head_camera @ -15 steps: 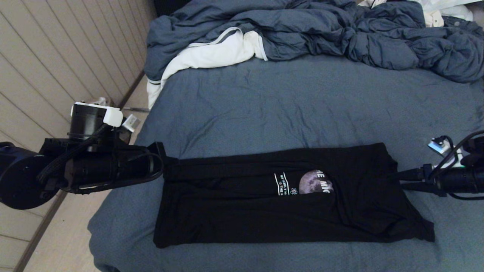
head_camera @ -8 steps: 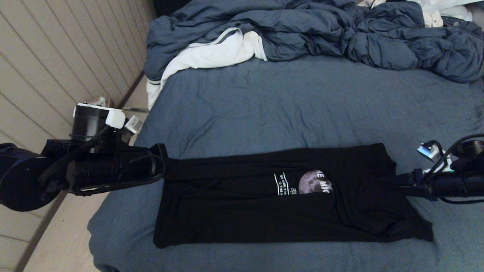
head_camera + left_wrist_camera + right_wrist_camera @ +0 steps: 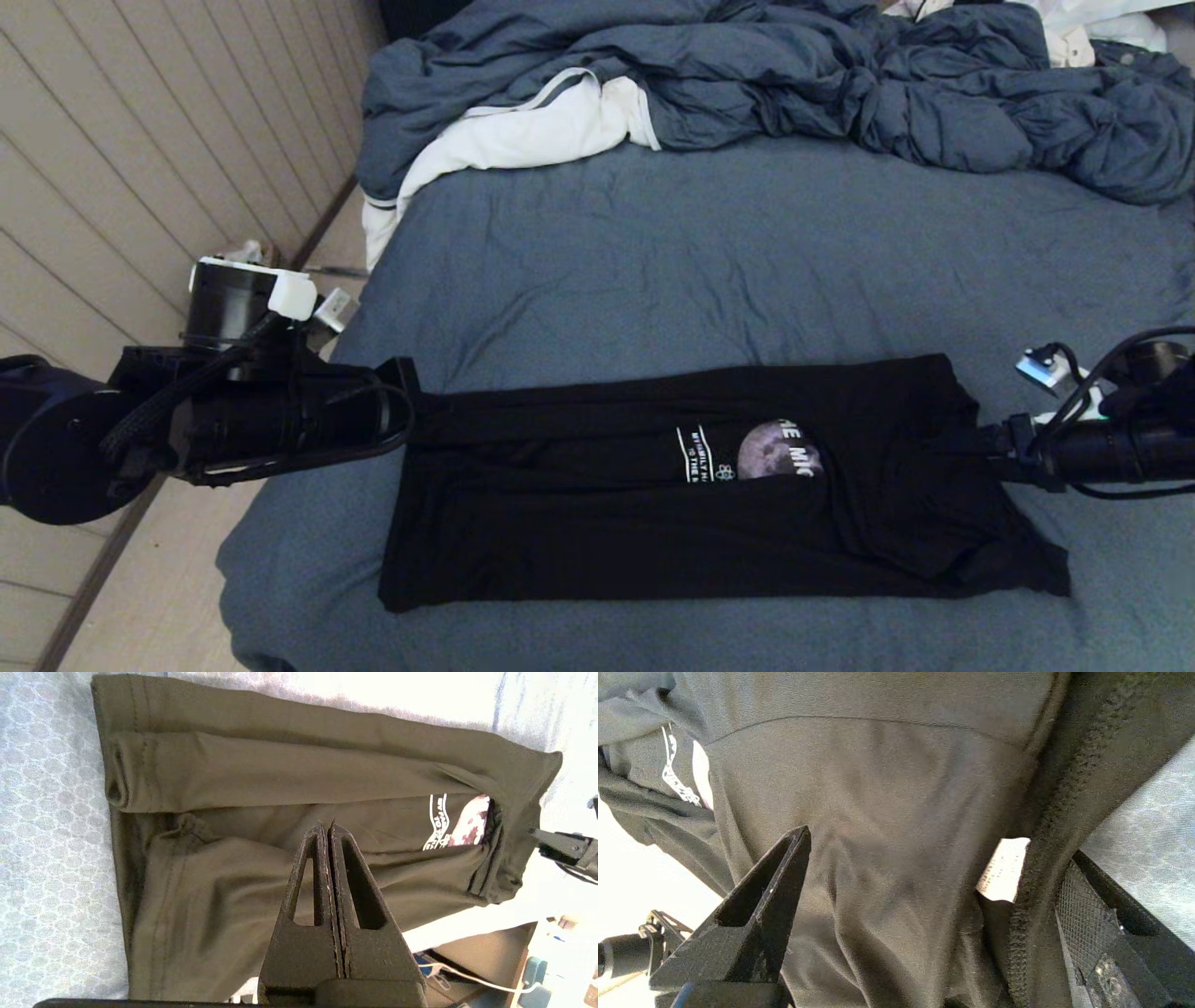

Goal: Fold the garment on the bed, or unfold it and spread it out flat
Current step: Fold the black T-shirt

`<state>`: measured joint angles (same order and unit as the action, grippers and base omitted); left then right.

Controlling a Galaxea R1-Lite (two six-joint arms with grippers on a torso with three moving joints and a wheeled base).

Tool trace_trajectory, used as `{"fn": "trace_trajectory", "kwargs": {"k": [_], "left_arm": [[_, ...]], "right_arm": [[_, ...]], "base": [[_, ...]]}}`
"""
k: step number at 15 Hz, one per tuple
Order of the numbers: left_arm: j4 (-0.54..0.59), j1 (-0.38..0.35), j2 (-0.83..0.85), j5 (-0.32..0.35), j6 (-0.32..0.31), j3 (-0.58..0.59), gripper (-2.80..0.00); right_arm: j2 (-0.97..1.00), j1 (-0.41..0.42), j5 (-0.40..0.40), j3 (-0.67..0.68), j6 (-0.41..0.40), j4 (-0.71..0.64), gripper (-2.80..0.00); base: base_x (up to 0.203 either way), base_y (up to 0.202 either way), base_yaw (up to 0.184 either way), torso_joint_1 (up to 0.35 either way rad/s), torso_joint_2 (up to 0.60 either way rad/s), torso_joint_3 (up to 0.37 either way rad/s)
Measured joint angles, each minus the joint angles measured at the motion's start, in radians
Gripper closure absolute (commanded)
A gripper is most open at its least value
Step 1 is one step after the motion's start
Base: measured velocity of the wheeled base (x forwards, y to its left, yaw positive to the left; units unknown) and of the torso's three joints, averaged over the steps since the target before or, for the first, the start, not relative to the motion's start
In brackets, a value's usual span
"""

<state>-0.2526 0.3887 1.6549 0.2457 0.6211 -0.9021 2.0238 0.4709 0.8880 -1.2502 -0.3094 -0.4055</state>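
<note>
The shirt (image 3: 709, 485) is laid at lower centre of the bed (image 3: 747, 261), folded lengthwise into a band; crosswise folds are judged outstanding. The left gripper (image 3: 327, 828), fingers pressed together, is positioned over its hem; the right gripper (image 3: 924, 858) is spread at its collar. Beyond, the duvet (image 3: 794, 75) is heaped.

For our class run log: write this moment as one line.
black T-shirt: folded lengthwise on bed | left gripper: shut, empty, above hem end | right gripper: open, straddling collar end
</note>
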Motion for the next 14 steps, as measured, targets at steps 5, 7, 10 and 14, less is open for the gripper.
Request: {"fn": "trace_trajectory", "kwargs": {"k": [5, 7, 10, 14], "left_arm": [[0.0, 0.0, -0.004, -0.001, 0.001, -0.001, 0.0], [0.0, 0.0, -0.004, 0.0, 0.001, -0.001, 0.0], [-0.002, 0.0, -0.004, 0.0, 0.001, 0.0, 0.0], [-0.002, -0.001, -0.003, -0.001, 0.001, 0.0, 0.0]], "right_arm": [[-0.007, 0.005, 0.022, -0.001, -0.016, 0.001, -2.8], [-0.005, 0.006, 0.024, -0.002, -0.022, 0.002, 0.0], [-0.001, 0.007, 0.024, 0.005, -0.028, 0.007, 0.0], [0.001, 0.008, 0.026, 0.006, -0.034, 0.013, 0.0]], "base": [[0.0, 0.0, 0.0, 0.0, 0.0, 0.0], [0.0, 0.0, 0.0, 0.0, 0.0, 0.0], [0.0, 0.0, 0.0, 0.0, 0.0, 0.0], [0.0, 0.0, 0.0, 0.0, 0.0, 0.0]]}}
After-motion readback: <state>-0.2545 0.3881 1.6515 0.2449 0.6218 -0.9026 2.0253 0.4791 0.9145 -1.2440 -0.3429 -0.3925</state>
